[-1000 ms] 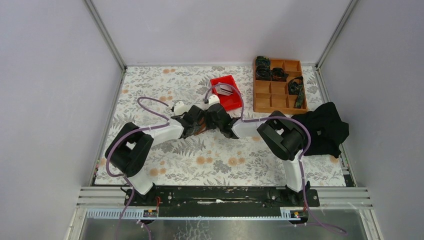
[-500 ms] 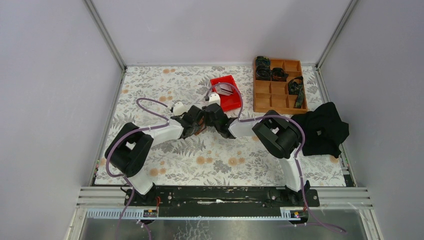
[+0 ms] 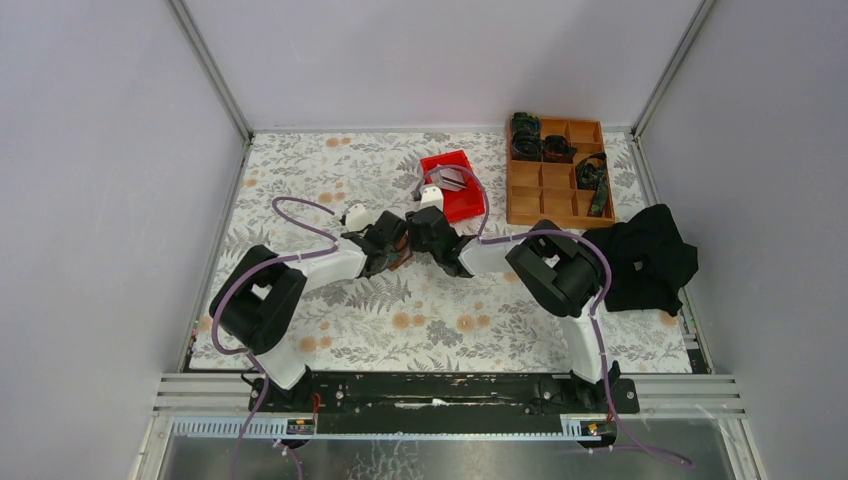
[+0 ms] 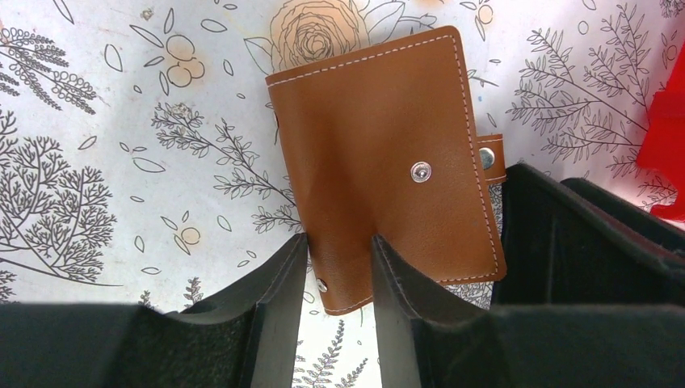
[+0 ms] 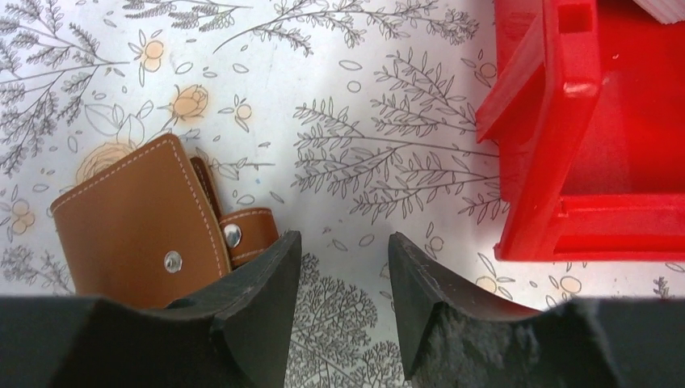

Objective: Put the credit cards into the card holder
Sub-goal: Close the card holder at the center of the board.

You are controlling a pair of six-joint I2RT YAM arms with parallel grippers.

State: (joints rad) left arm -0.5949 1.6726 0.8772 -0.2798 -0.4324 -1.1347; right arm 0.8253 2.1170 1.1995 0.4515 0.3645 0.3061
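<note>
The card holder [image 4: 380,145] is a brown leather wallet lying closed and flat on the floral cloth, its snap tab [image 5: 246,230] loose at one side. My left gripper [image 4: 339,238] is open and stands over the wallet's near corner, one finger at its edge and the other on the leather. Just right of the tab, my right gripper [image 5: 342,236] is open over bare cloth. From above, both grippers [image 3: 392,240] [image 3: 422,232] meet over the card holder [image 3: 402,260]. Grey credit cards [image 3: 452,178] lie in the red bin.
The red plastic bin [image 5: 565,97] sits close to the right of my right gripper and shows at the edge of the left wrist view [image 4: 666,121]. An orange-brown compartment tray [image 3: 556,190] with dark parts stands at the back right. A black cloth [image 3: 645,258] lies at the right edge.
My right arm has shifted a little to the left and back, toward the wallet. The left arm and the wallet have hardly moved.
</note>
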